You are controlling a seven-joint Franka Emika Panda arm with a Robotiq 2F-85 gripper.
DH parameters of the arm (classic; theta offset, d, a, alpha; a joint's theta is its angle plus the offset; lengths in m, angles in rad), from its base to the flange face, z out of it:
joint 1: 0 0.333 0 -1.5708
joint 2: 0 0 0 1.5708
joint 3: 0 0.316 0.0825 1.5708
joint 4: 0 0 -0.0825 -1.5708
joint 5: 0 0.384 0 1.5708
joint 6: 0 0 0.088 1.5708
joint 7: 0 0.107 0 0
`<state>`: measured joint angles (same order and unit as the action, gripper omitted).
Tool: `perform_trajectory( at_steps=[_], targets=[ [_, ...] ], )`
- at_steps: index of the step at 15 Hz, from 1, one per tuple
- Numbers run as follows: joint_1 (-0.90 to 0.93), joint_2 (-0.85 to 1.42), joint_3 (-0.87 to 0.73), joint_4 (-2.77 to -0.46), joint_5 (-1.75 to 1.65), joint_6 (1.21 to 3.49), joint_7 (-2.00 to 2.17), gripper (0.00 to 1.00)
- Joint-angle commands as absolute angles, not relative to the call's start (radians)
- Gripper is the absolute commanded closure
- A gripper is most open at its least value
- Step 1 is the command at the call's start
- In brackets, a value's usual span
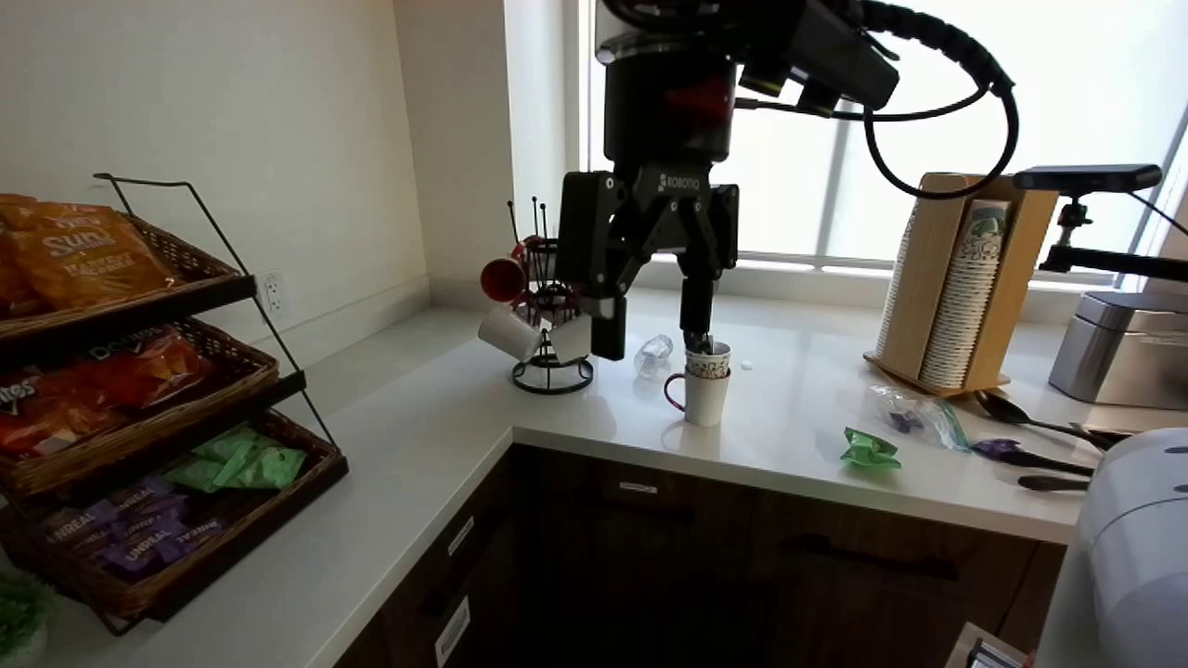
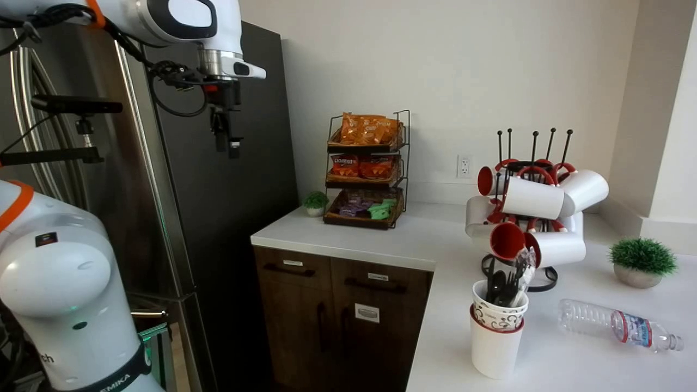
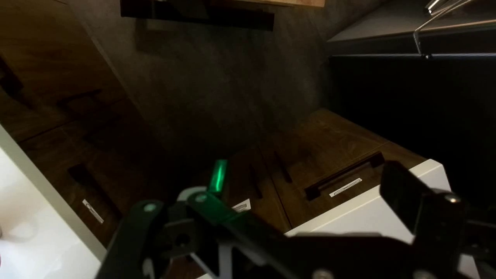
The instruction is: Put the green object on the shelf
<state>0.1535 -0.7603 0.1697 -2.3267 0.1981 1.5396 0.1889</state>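
The green object (image 1: 870, 449), a small crumpled bright-green packet, lies on the white counter near its front edge in an exterior view. It is out of view in the wrist view. The shelf (image 1: 209, 295) is a black wire rack with three slanted wicker trays; it shows in both exterior views (image 2: 356, 148). My gripper (image 1: 652, 325) is open and empty, its fingers apart. It hangs in the air, pointing down, well away from the green object and from the shelf. It also shows in an exterior view (image 2: 227, 146) and in the wrist view (image 3: 310, 188), above the floor and cabinets.
The shelf holds chip bags (image 1: 93, 255), with purple packets (image 2: 354, 207) and green bags (image 1: 246, 461) in its bottom tray. A mug tree (image 2: 531, 209), a mug with cups and cutlery (image 2: 494, 348), a bottle (image 2: 604, 324), a cup holder (image 1: 942, 288) and dark spoons (image 1: 1039, 459) stand or lie on the counter.
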Motion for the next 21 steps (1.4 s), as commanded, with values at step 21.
perform_trajectory(
  at_steps=[21],
  targets=[
    [-0.271, -0.704, -0.243, -2.385, -0.032, 2.061, 0.119, 0.00]
  ],
)
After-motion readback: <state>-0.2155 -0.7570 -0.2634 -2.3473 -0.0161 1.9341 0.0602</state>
